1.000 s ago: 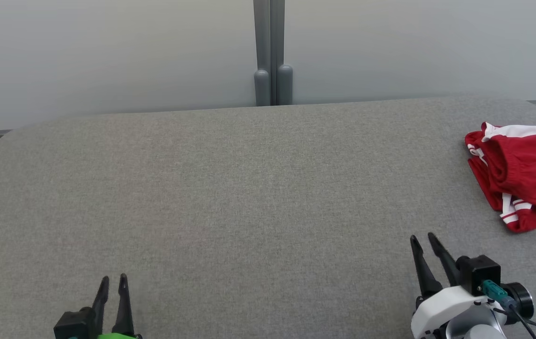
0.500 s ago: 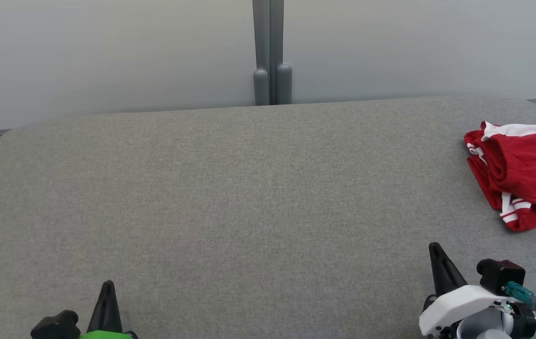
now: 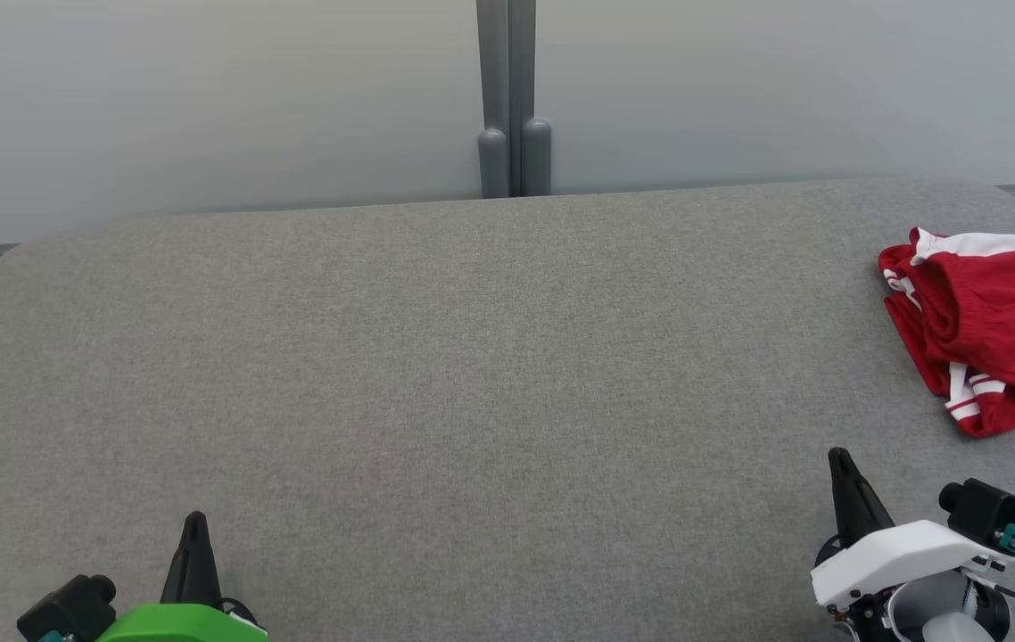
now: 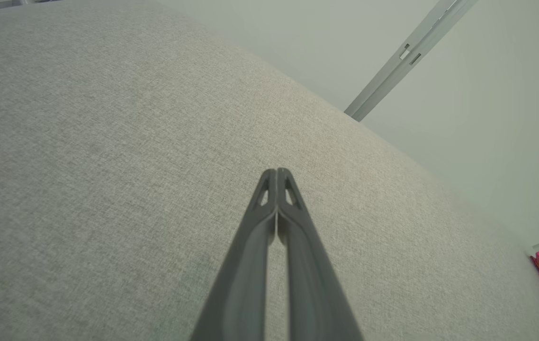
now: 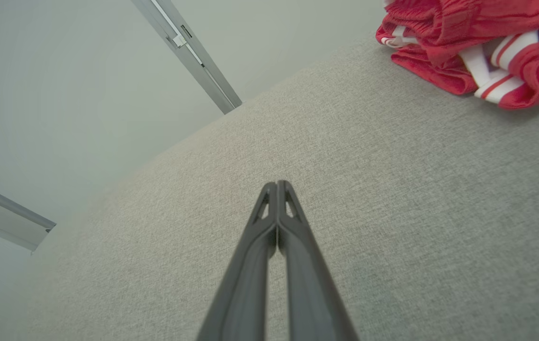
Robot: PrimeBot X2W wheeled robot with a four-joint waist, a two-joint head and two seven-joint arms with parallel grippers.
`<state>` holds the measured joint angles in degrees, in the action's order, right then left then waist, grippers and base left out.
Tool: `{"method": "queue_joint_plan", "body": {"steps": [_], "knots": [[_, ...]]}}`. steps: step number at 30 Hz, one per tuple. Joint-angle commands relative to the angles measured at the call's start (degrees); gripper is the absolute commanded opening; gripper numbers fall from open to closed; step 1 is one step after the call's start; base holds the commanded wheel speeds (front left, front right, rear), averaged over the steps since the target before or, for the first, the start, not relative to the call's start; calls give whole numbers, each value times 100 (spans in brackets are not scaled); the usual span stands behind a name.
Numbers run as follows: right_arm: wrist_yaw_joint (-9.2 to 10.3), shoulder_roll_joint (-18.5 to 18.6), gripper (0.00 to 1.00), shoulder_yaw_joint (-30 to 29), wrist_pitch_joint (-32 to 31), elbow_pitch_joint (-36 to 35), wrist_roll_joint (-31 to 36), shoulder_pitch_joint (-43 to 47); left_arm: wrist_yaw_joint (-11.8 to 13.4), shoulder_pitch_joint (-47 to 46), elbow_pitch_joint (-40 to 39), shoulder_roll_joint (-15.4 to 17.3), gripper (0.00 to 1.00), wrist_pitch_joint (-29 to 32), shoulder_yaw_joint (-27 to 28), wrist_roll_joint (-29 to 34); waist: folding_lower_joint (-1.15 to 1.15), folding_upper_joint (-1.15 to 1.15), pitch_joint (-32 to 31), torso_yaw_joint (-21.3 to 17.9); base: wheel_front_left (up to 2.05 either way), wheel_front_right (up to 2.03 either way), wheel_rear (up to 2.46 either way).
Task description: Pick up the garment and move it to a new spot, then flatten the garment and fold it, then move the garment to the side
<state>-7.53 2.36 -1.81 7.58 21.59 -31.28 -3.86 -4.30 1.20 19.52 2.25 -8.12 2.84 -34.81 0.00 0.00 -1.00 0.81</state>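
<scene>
- Below the grey post [image 3: 507,107] and spreading wide to both sides of it, the grey cloth-covered counter [image 3: 436,357] carries everything.
- Far right of the post and nearer the robot, the red garment [image 3: 998,321] with white stripes lies bunched in loose layers at the counter's right end. The head view's edge cuts it off, so I cannot tell how close it is to the drop. Lying so fits either a heap waiting to be picked up or a bundle already set aside, though the layers look rumpled rather than squared.
- Right of the post and close to the robot, the right pincer [image 3: 839,459] is closed tight on nothing, tips together, just short of the garment.
- Left of the post, the left pincer [image 3: 195,522] is likewise closed and empty, well apart from the garment.
- Risks, as I judge them: closed fingers meeting the cloth would shove it toward the counter's end instead of gripping it. A pinch on the top layer alone would let the rest unfurl or drag.
</scene>
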Motion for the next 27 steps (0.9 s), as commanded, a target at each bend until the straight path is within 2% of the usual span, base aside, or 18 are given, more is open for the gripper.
{"method": "queue_joint_plan", "body": {"steps": [1,27], "knots": [[1,27,0,-39,-47,-116,-232,-156,-36,-209,-100,33,0,38,29,-222,0,0,2,-1,0,0,0],[2,42,0,-242,-589,-289,-2343,-276,-145,-471,-225,51,0,513,125,-2231,0,0,34,-22,0,0,0]]}}
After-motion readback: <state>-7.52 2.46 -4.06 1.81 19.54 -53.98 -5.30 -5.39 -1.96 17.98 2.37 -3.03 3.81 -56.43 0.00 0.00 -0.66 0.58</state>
